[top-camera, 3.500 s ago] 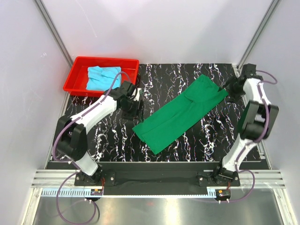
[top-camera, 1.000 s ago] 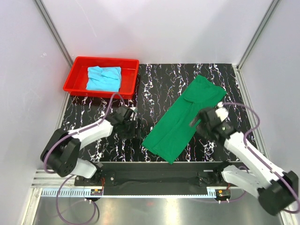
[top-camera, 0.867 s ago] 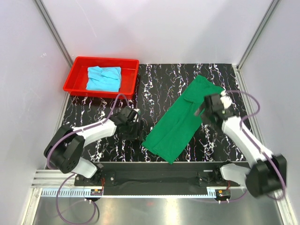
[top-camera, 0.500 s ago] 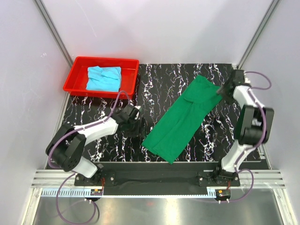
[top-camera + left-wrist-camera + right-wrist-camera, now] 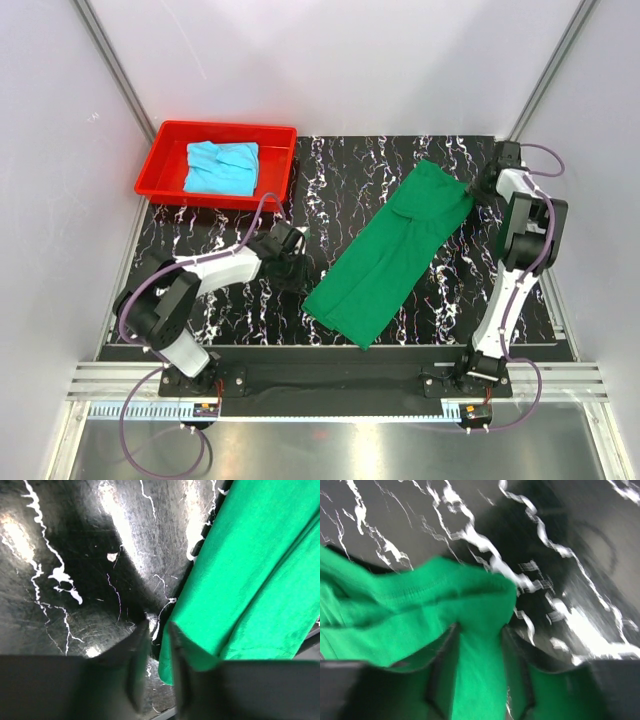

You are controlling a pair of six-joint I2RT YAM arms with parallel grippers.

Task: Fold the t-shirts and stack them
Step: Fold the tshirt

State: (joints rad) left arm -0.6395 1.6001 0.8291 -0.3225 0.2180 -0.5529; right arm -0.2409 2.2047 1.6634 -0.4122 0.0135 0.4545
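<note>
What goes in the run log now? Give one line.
left fingers at near-left corner of green t-shirt | right fingers straddling its far corner | cyan t-shirt in red tray | fold pending

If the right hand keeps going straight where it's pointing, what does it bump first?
Probably the dark green cloth t-shirt: its corner lies between the fingers of the right hand, with the black marbled table beyond.

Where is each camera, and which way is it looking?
Top: high behind the bases, looking down on table, tray, blue shirt, green shirt; left arm and right arm show.
Left wrist: on the left arm, looking down at the green shirt's near corner; left end effector shows.
Right wrist: on the right arm, looking down at its far corner; right end effector straddles cloth.
Shared: all see the green shirt and table.
</note>
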